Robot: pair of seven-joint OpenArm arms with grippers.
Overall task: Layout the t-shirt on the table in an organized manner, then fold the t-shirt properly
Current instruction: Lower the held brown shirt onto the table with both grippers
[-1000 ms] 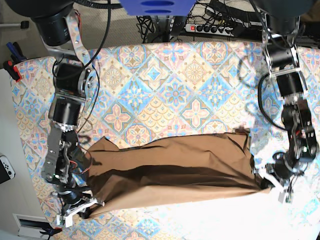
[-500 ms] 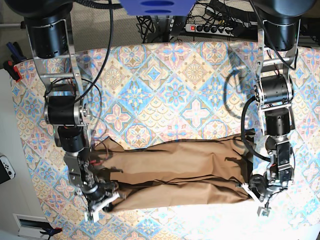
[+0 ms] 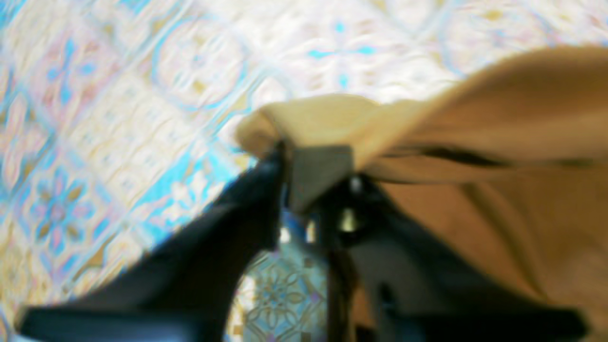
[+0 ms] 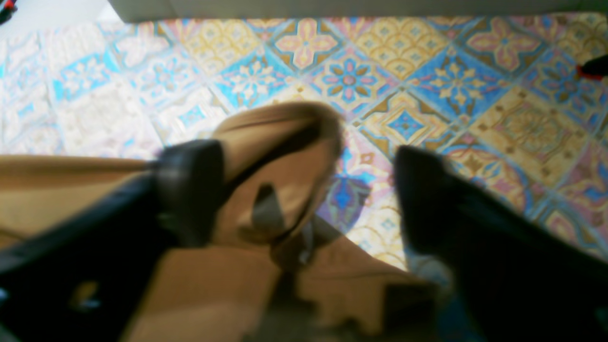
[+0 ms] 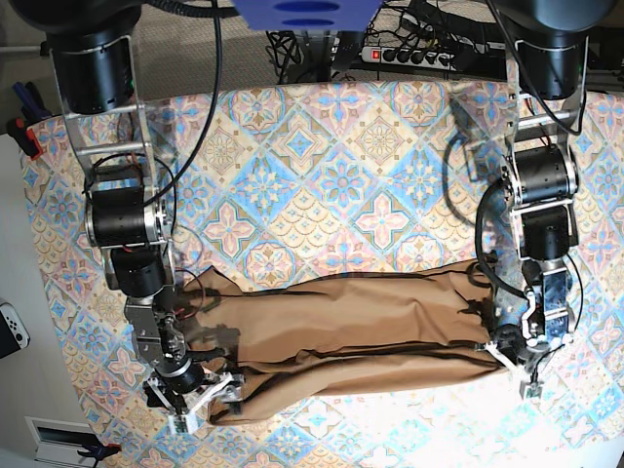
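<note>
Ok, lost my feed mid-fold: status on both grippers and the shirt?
Right gripper open, jaws wide, cloth corner between them. Left gripper jaws parting, t-shirt edge at the fingers. Shirt long and flat on the table. Nothing in the way.

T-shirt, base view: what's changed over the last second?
The t-shirt, held up a second ago, has been lowered into a flatter band on the table. The right pincer has opened, releasing its end. The left pincer has moved inward and is parting, cloth still between its jaws. The table's cover is unchanged.
</note>
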